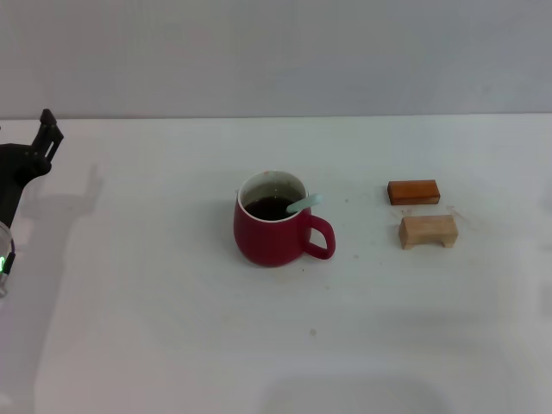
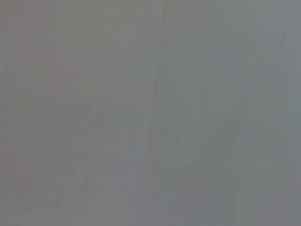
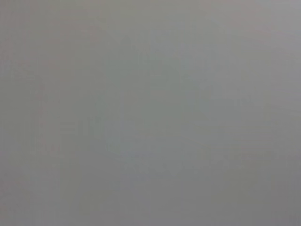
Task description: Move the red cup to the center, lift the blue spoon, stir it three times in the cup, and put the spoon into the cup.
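Mug at the middle of the white table point(image 1: 172, 345): the red cup point(image 1: 269, 233) stands upright, its loop handle turned toward the robot's right. The blue spoon point(image 1: 304, 203) sits inside it, pale handle leaning out over the rim on the handle side. Well to the right lie a dark-brown wooden block point(image 1: 413, 191) and, just nearer, a light wooden block point(image 1: 428, 230). The left gripper point(image 1: 47, 134) hangs at the table's left edge, well apart from the cup; whether its jaws are open or closed cannot be told. Both wrist views show only blank grey.
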You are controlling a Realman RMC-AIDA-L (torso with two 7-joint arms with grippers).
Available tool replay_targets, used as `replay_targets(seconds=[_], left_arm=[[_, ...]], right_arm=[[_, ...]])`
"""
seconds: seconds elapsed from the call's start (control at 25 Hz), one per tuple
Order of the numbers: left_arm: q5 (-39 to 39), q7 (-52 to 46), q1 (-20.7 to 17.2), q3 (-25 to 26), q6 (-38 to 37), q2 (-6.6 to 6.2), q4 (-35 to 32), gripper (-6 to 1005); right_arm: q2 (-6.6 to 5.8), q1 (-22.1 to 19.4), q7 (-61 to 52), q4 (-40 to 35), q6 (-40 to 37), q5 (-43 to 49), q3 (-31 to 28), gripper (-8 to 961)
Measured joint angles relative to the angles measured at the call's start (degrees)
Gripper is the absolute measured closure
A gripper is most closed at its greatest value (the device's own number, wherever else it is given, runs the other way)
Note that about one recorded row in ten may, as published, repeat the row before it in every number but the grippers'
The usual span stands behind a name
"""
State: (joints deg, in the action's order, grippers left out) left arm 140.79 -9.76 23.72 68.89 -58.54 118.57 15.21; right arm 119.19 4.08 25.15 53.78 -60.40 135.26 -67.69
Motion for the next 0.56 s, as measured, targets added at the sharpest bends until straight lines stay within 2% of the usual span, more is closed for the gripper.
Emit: replay_targets(seconds=[0.08, 0.28, 0.36, 0.48, 0.56], left_arm=[[0.0, 0.0, -0.2, 0.6, -0.1, -0.01, 0.0, 173], [0.0, 0.0, -0.7, 0.9, -0.2, -0.01, 0.1, 172], [0.0, 0.0, -0.8, 0.9, -0.2, -0.04, 0.1, 172], [0.0, 0.2, -0.8, 0.9, -0.2, -0.10, 0.2, 172], [0.0, 0.4, -0.9, 0.9, -0.3, -0.15, 0.2, 172]], right_arm=[[-0.05, -0.6, -7.0, -4.3, -3.3, -0.3, -0.4, 707], [-0.76, -2.0, -18.1, -9.7, -4.4, 0.3, -2.8, 707], [-1.04, -2.2, -19.6, -10.4, -4.4, 1.1, -3.1, 707], [-2.26, -2.4, -23.0, -12.4, -4.4, 5.7, -3.6, 707], [-2.35, -2.7, -23.7, -13.0, -5.0, 7.2, -4.3, 707]])
